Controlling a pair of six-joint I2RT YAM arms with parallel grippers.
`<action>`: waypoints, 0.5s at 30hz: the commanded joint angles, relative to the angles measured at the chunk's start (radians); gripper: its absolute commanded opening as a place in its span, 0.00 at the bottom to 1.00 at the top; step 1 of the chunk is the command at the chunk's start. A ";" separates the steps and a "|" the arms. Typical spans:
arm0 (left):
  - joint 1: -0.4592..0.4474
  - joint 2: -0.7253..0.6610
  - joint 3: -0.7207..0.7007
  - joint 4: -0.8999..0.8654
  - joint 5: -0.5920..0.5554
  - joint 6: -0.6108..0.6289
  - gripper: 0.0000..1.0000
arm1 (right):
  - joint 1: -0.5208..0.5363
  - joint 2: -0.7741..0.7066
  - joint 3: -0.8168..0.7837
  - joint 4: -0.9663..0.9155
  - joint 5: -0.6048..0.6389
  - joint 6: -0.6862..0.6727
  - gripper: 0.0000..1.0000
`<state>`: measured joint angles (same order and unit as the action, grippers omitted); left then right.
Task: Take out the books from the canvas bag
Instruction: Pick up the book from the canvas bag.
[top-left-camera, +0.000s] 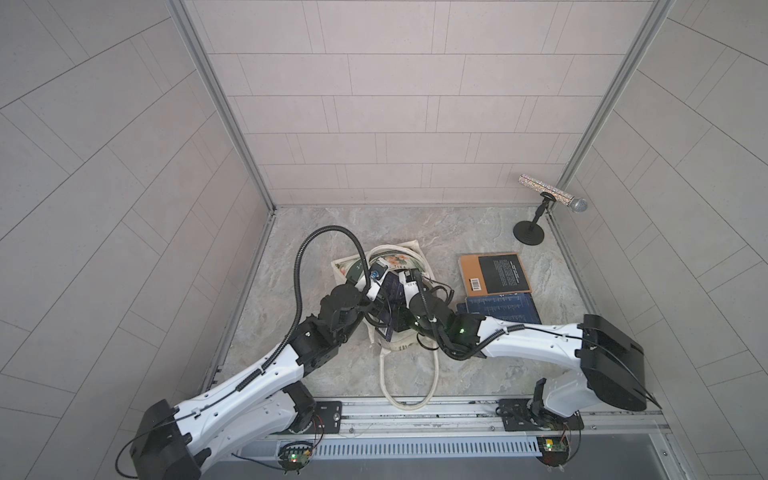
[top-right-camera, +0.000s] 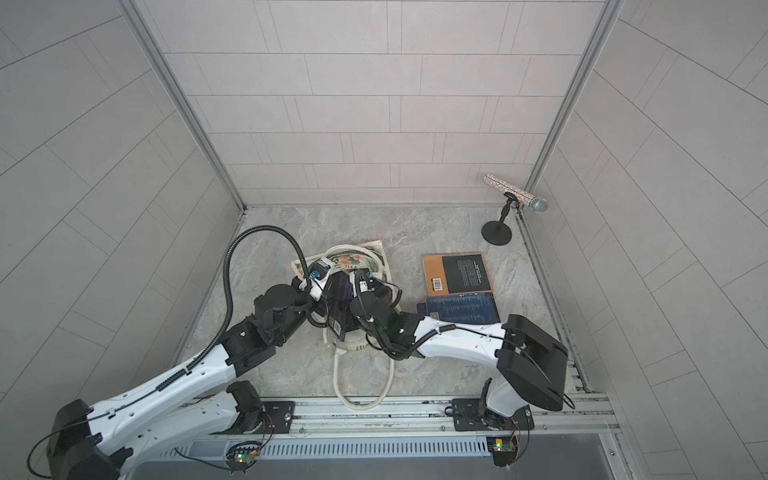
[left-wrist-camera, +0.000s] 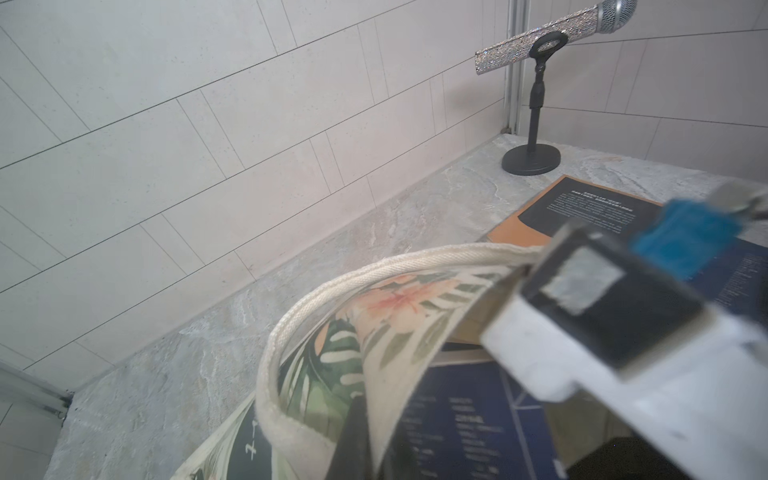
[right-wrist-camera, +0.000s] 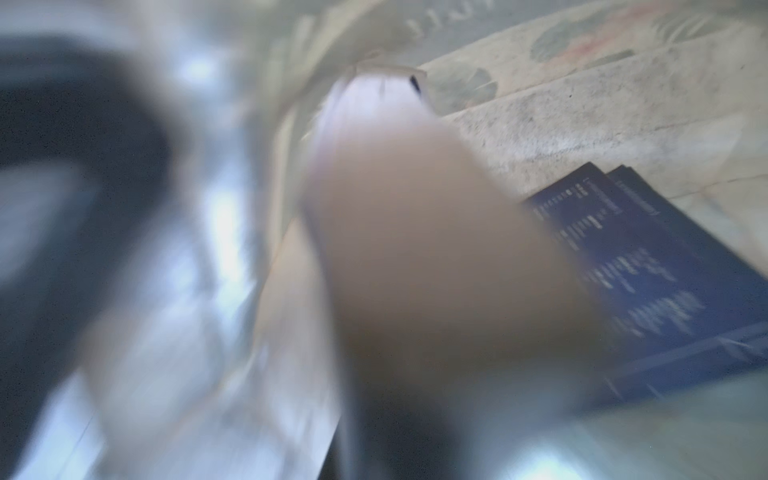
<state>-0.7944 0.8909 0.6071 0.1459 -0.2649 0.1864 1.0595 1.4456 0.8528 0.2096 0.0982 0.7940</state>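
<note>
The canvas bag (top-left-camera: 399, 259) lies mid-table, its printed side also in the other top view (top-right-camera: 357, 259). My left gripper (top-left-camera: 376, 305) is shut on the bag's rim (left-wrist-camera: 316, 299) and lifts it. My right gripper (top-left-camera: 401, 309) sits just beside it over the bag's mouth, shut on a navy book (top-left-camera: 390, 291) that stands tilted between the two wrists. That book's page edge (right-wrist-camera: 374, 95) runs up from the jaws, blurred. More navy covers (right-wrist-camera: 648, 266) lie against cream canvas. An orange-brown and black book (top-left-camera: 494, 274) and navy books (top-left-camera: 503, 309) rest on the table to the right.
A glittery microphone (top-left-camera: 552, 193) on a black stand (top-left-camera: 528, 232) occupies the back right corner. One long bag handle (top-left-camera: 409, 374) loops toward the front rail (top-left-camera: 415, 409). Tiled walls close in the table on three sides.
</note>
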 joint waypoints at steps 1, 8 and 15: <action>0.003 -0.004 0.039 0.031 -0.067 -0.028 0.00 | 0.000 -0.138 -0.027 -0.133 -0.039 -0.125 0.00; 0.006 0.000 0.046 0.020 -0.064 -0.040 0.00 | -0.001 -0.486 -0.072 -0.353 0.064 -0.231 0.00; 0.006 0.000 0.050 0.007 -0.045 -0.048 0.00 | -0.060 -0.812 -0.164 -0.381 0.376 -0.237 0.00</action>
<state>-0.7925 0.8959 0.6209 0.1322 -0.2993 0.1497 1.0340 0.7147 0.7063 -0.1669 0.2707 0.5785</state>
